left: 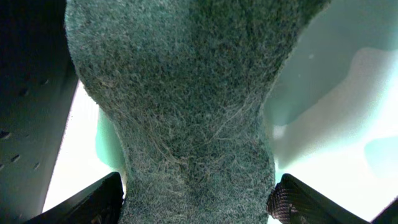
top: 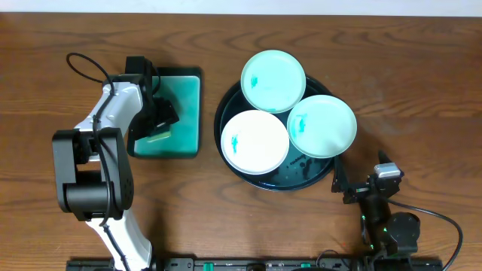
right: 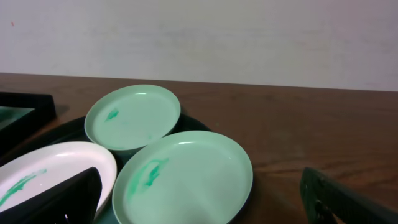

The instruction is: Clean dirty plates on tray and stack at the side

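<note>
Three plates lie on the round black tray [top: 301,181]: a mint one at the back [top: 273,80], a mint one at the right [top: 321,126] and a white one at the front left [top: 255,141], each with a teal smear. My left gripper [top: 160,120] is over the rectangular teal tray and is shut on a green scouring sponge [left: 186,93], which fills the left wrist view between the fingers [left: 196,202]. My right gripper [top: 343,184] is open and empty, raised by the round tray's front right rim. In the right wrist view its fingers [right: 205,205] frame the right mint plate [right: 183,177].
A smaller rectangular black-edged teal tray [top: 184,90] sits left of the round tray and also shows in the right wrist view [right: 18,109]. Dark wood tabletop [top: 422,90] surrounds both trays. A pale wall stands behind the table [right: 249,37].
</note>
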Tool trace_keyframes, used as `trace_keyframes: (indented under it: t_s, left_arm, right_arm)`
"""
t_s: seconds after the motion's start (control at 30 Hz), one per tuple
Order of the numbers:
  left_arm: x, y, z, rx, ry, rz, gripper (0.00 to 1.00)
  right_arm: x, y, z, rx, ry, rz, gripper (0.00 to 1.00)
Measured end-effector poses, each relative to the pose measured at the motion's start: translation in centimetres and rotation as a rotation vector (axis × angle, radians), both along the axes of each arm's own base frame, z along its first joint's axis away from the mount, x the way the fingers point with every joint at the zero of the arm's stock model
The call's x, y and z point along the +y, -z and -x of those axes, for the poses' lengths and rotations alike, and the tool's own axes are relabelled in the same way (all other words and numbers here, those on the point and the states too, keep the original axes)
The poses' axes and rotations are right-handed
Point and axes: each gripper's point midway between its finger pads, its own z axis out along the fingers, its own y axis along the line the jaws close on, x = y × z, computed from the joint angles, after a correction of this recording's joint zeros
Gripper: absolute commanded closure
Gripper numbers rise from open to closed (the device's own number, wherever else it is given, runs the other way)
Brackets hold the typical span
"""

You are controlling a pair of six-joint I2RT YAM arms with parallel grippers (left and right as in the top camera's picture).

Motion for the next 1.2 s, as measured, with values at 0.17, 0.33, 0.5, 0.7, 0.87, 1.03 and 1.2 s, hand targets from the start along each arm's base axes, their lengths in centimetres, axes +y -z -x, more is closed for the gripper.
trace_keyframes:
  t_s: [0.17, 0.33, 0.5, 0.7, 0.87, 1.03, 1.2]
  left_arm:
    - [0.0, 0.0, 0.1, 0.002, 0.003, -0.002, 0.27]
    - [0.0, 0.1, 0.1, 0.002, 0.003, -0.002, 0.64]
    - [0.0, 0.2, 0.2, 0.006, 0.004, -0.003, 0.93]
    - [0.0, 0.2, 0.2, 0.004, 0.008, -0.005, 0.93]
    - [-0.1, 0.2, 0.3, 0.006, 0.009, 0.003, 0.93]
    - [-1.0, -0.8, 0.2, -0.017, 0.016, 0.049, 0.93]
    - [-2.4, -3.0, -0.8, -0.098, 0.048, 0.065, 0.93]
  right_arm:
    - [0.0, 0.0, 0.0, 0.000, 0.000, 0.000, 0.01]
    - [0.0, 0.0, 0.0, 0.000, 0.000, 0.000, 0.01]
    - [0.0, 0.0, 0.0, 0.000, 0.000, 0.000, 0.01]
    - [0.0, 0.0, 0.0, 0.000, 0.000, 0.000, 0.01]
    - [0.0, 0.0, 0.0, 0.000, 0.000, 0.000, 0.01]
    - [0.0, 0.0, 0.0, 0.000, 0.000, 0.000, 0.01]
    - [0.0, 0.0, 0.0, 0.000, 0.000, 0.000, 0.01]
